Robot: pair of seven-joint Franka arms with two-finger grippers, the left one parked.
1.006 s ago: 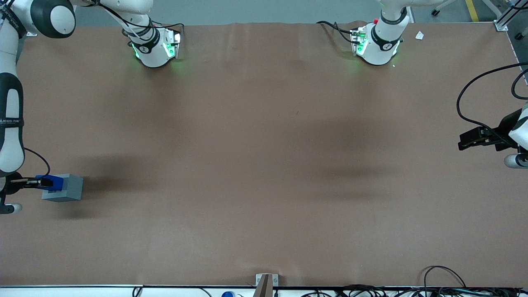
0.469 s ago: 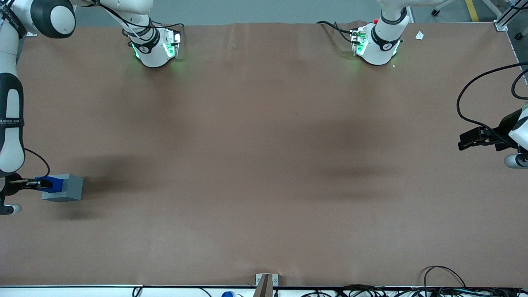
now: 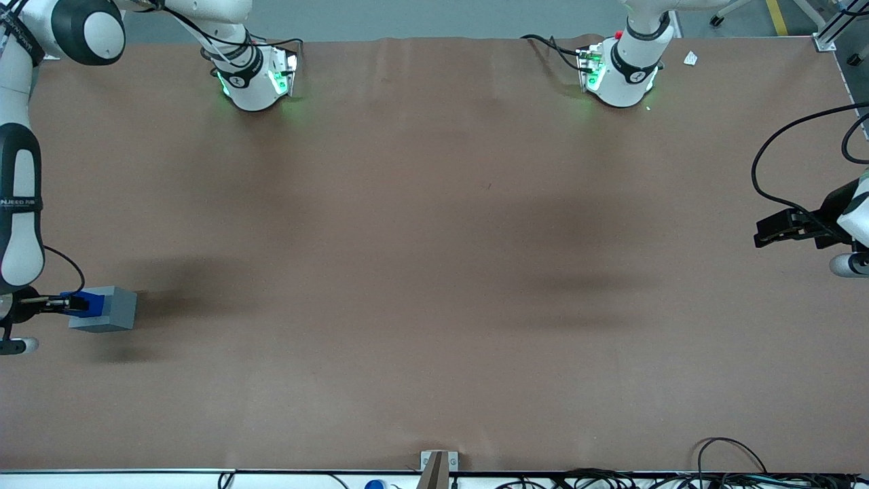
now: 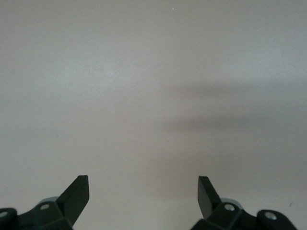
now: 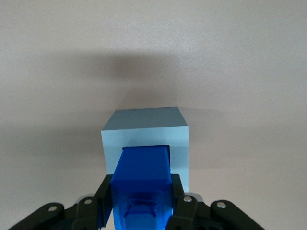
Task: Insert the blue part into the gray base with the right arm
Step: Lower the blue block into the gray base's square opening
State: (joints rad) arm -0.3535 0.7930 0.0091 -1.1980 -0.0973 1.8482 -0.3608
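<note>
At the working arm's end of the surface, the pincer clamps the blue part, its tip entering the gray base's recess.

Right arm low, pincer clamped at working-arm table end.
</note>
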